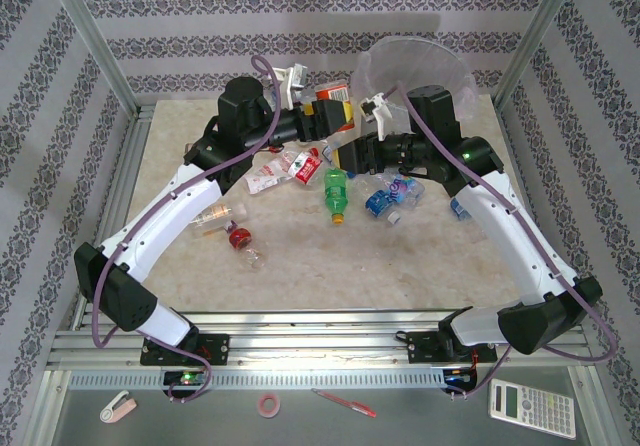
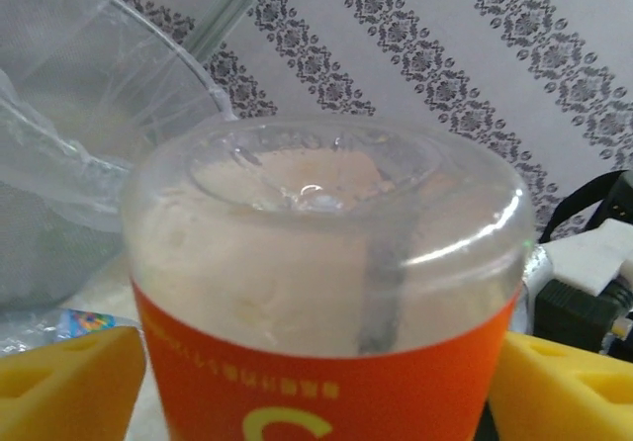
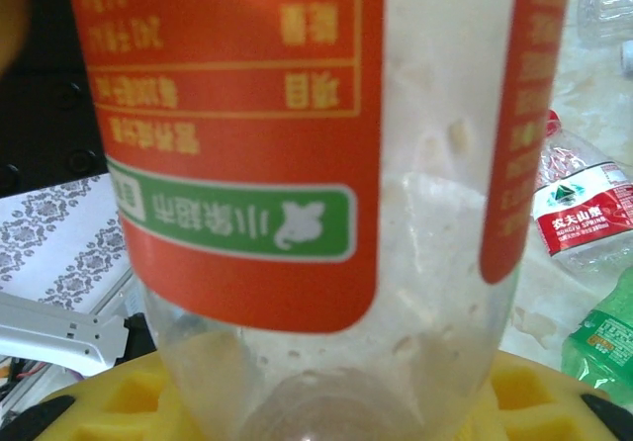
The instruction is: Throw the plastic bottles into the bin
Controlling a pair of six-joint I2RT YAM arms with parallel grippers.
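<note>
Bottle [image 2: 326, 283] between left fingers [image 2: 69, 382] and right fingers [image 3: 539, 390].

On my screen the pale, mottled table top [image 1: 330, 266] sits inside an aluminium frame [image 1: 95, 41], with striped, flower-patterned wallpaper [image 1: 300, 6] on the far wall and both sides. Nearer than the slotted rails [image 1: 320, 338], on the grey shelf [image 1: 430, 424], I count four loose items: a white-and-pink object [image 1: 116, 406] at the left end (I can't make out what it is), a pinkish tape roll [image 1: 268, 404], a red pen-like tool [image 1: 343, 403], and a calculator [image 1: 531, 408] at the right.
</note>
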